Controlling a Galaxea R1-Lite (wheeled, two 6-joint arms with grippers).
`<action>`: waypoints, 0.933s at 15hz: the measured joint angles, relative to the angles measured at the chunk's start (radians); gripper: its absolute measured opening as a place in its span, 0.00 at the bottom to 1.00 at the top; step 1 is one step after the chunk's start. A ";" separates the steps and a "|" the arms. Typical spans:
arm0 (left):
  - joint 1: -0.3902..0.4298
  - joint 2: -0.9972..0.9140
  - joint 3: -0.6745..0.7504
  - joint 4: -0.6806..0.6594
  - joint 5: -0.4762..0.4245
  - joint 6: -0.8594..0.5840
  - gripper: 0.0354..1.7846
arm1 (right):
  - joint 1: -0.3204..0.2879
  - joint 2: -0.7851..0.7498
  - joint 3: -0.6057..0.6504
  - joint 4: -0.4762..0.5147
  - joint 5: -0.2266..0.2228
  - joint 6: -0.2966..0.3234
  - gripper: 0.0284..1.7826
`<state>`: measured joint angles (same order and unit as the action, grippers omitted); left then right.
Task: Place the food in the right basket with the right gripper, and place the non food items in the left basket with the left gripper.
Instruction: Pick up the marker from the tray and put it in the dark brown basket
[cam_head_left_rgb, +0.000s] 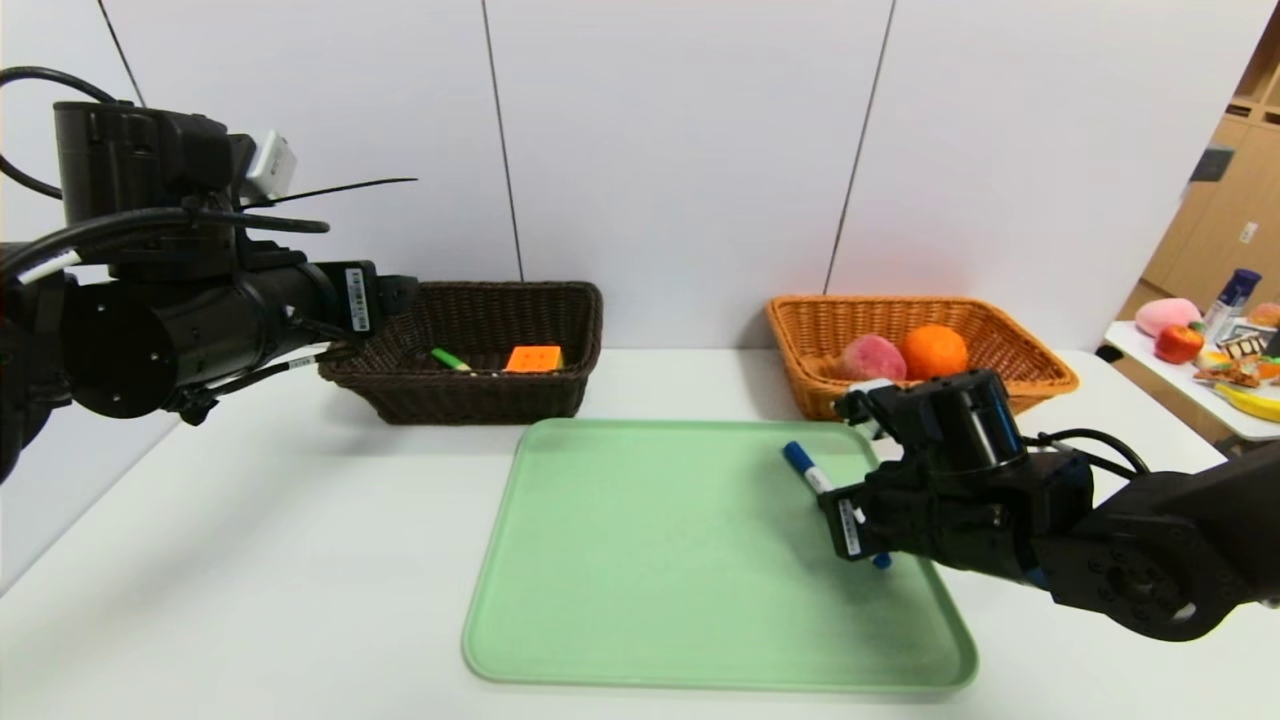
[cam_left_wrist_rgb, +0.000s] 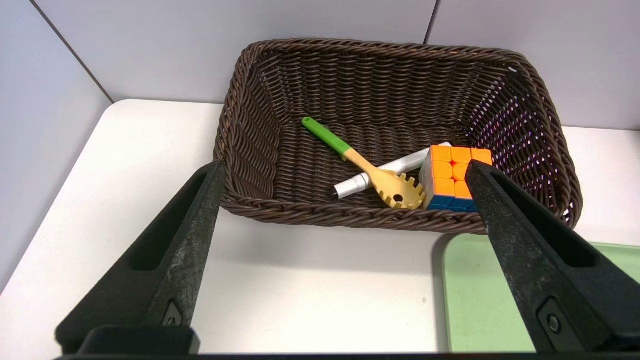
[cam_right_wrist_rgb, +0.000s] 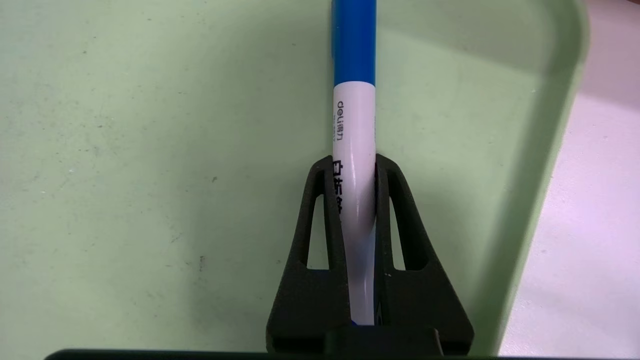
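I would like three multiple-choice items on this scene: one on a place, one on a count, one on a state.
1. Where does the cube lie?
A. on the tray
B. in the dark basket
C. in the orange basket

2. How many fruits are in the orange basket?
A. two
B. none
C. four

3. What is the right gripper doing?
A. hanging open over the table
B. shut on a fruit
C. shut on the marker

Answers:
1. B, the cube sits inside the dark basket, beside the pasta spoon and a white pen.
2. A, one pink fruit and one orange show there.
3. C, its fingers press both sides of the marker over the tray; the left gripper stands open near the dark basket.
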<state>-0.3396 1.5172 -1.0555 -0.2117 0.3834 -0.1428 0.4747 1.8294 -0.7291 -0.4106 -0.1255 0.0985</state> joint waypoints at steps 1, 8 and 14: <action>0.000 0.000 0.000 0.000 0.000 0.001 0.94 | 0.003 -0.008 -0.001 -0.001 -0.013 -0.004 0.09; -0.001 -0.045 0.046 0.000 0.004 -0.001 0.94 | 0.137 -0.052 -0.235 -0.315 0.032 -0.055 0.09; -0.001 -0.156 0.184 0.000 0.009 0.000 0.94 | 0.211 0.260 -0.640 -0.520 0.035 -0.111 0.09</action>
<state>-0.3404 1.3613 -0.8713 -0.2117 0.3919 -0.1428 0.6853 2.0891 -1.3696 -0.9309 -0.0909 -0.0123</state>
